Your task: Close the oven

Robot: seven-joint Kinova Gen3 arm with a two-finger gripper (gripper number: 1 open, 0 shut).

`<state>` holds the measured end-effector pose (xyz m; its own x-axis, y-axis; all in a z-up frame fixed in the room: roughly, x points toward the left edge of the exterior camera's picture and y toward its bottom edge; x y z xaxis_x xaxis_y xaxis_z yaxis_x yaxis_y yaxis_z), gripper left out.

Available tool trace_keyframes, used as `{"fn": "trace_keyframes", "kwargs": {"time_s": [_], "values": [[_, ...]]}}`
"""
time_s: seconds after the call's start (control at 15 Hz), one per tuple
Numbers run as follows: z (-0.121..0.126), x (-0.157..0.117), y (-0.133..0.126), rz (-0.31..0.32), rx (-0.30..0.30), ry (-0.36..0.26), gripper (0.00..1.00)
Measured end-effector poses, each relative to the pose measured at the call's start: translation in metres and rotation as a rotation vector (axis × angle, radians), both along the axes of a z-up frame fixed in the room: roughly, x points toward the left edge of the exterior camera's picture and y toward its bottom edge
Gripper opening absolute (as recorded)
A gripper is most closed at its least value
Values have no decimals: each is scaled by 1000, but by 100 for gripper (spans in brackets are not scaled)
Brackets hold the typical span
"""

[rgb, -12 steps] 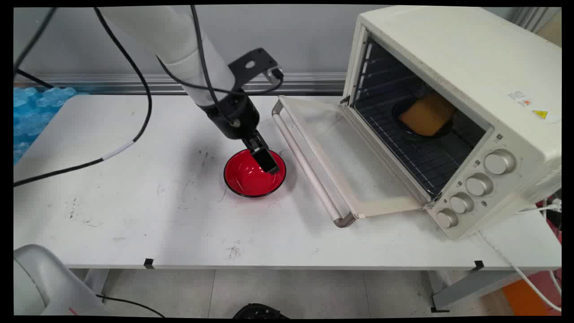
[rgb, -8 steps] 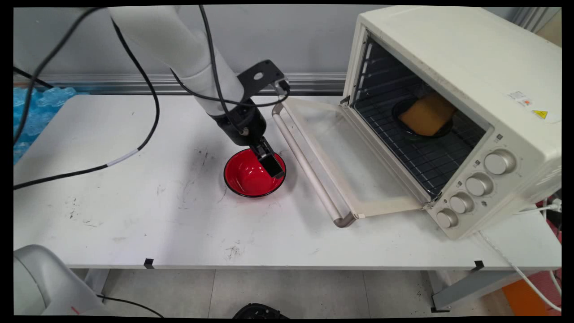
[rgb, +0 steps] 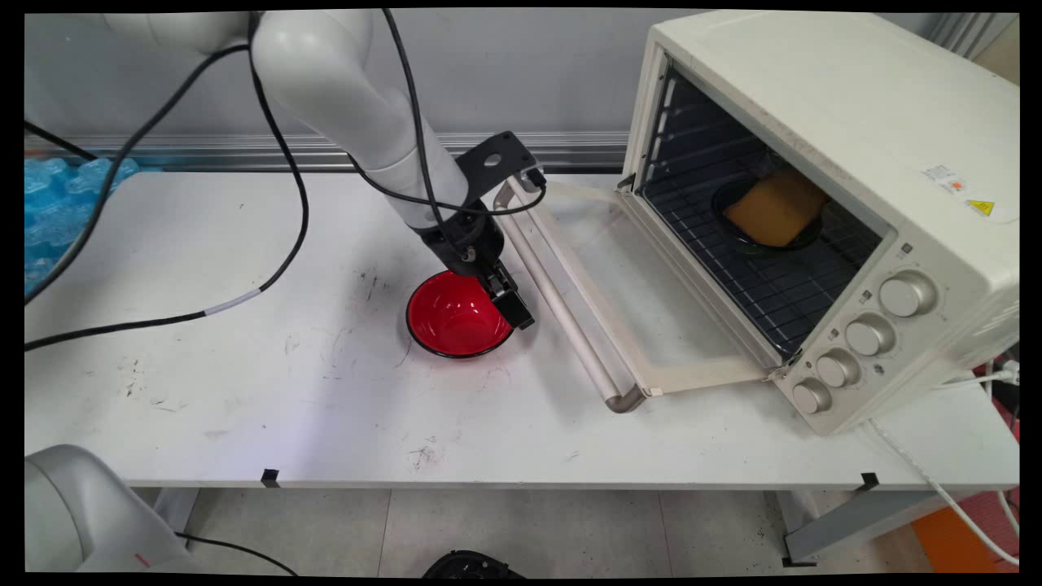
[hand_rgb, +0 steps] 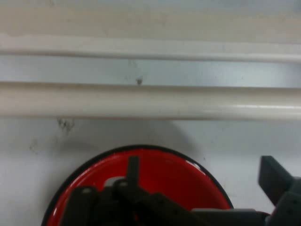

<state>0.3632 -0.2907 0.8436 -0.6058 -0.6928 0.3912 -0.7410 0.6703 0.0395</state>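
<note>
The black gripper (rgb: 514, 308) hangs low over the right rim of a red bowl (rgb: 456, 319) that sits upright on the white worktop (rgb: 244, 366); in the hand view its fingers stand spread, one finger (hand_rgb: 133, 167) over the bowl's red inside (hand_rgb: 160, 174) and the other (hand_rgb: 273, 178) outside the black rim over the bare worktop (hand_rgb: 28, 169), so the gripper (hand_rgb: 202, 181) straddles the rim, released and grasping nothing; whether a finger touches the rim cannot be told. The bowl lies just left of the oven door (rgb: 602, 285), which is folded down flat onto the worktop; the door's pale bar handle (rgb: 553, 305) runs close beside the bowl and fills the hand view as a long light tube (hand_rgb: 150, 101) just beyond the bowl. The cream toaster oven (rgb: 830, 163) stands at the worktop's right side with its cavity open; on the wire rack inside rests a dark dish (rgb: 765, 236) carrying a yellow-orange block (rgb: 773, 207); four knobs (rgb: 867, 334) line its front panel. Black cables (rgb: 277, 212) droop from the white arm (rgb: 358, 106) down to the left across the worktop.
</note>
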Motion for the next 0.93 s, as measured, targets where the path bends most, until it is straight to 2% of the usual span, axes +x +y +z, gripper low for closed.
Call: {"fn": "trace_keyframes", "kwargs": {"time_s": [0.07, 0.13, 0.93], "values": [[-3, -1, -2, 0, -4, 1, 100], [-6, -2, -4, -1, -8, 2, 0], [-25, -10, -22, 16, -45, 14, 0]]}}
